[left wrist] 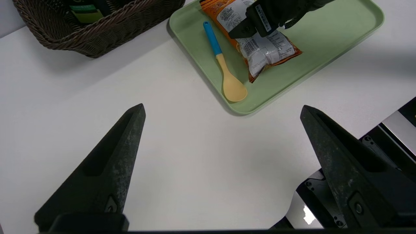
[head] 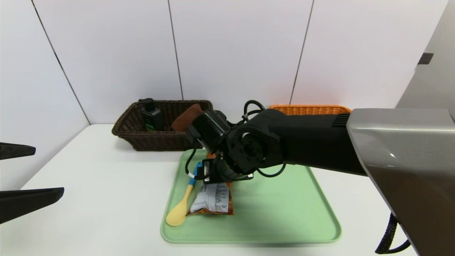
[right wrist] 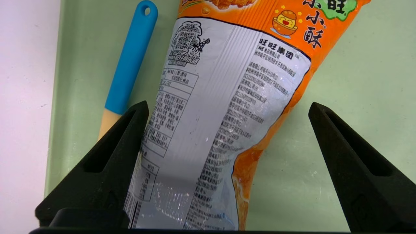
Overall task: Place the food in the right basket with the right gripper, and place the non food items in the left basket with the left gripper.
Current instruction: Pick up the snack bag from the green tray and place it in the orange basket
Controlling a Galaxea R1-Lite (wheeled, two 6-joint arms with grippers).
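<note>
Right gripper (right wrist: 227, 110): angled down over snack packet (head: 212, 200), fingers spread wide, straddling it.
Left gripper (left wrist: 222, 110): parked aside, fingers apart, empty.
Packet: flat, orange, white print panel, on green tray (head: 284, 213).

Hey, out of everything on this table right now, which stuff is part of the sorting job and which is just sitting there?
Part of the job:
snack packet, between the open right gripper fingers
spoon
pump bottle and brown cloth, in the dark basket
orange basket
left gripper, open, parked aside

Just there:
green tray
white table
</note>
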